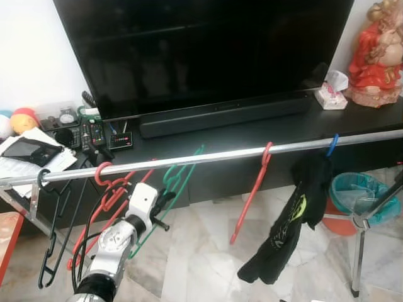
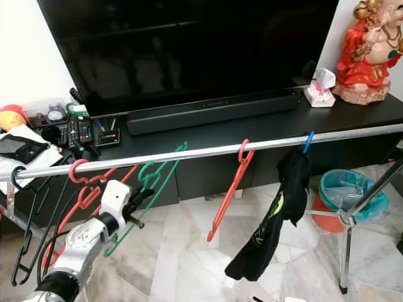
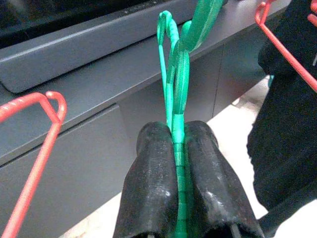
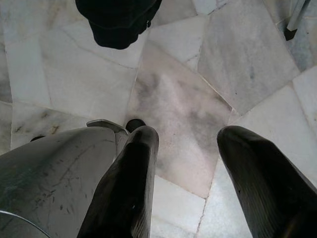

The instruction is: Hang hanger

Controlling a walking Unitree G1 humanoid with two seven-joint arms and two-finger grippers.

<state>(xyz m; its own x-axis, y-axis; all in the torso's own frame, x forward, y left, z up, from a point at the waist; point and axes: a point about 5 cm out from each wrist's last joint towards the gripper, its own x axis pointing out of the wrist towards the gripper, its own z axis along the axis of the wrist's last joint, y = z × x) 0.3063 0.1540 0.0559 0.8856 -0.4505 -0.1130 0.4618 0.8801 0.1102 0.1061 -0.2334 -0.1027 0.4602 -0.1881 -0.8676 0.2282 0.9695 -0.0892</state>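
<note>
- Five hangers show along the silver rail [image 1: 208, 155]: one black hanger [image 1: 49, 251] far to the left of the left gripper [image 1: 165, 200], one red hanger [image 1: 108, 185] just left of it, one green hanger [image 1: 179, 176] in its grasp, another red one [image 1: 252, 192] to its right, and a blue hook [image 1: 332, 145] furthest right carrying a black garment [image 1: 291, 220].
- The left gripper's fingers [image 3: 148, 183] are pressed tight on the green hanger's shaft, its hook lying up against the rail.
- One teal bin [image 1: 362, 192] stands far right on the floor; its contents cannot be made out.
- The right gripper [image 4: 185, 163] hangs over marble floor [image 4: 188, 99], fingers spread wide, holding nothing.
- Beyond the rail: a TV [image 1: 208, 50], a soundbar [image 1: 227, 113], remotes [image 1: 88, 135], a red figurine [image 1: 378, 56].
</note>
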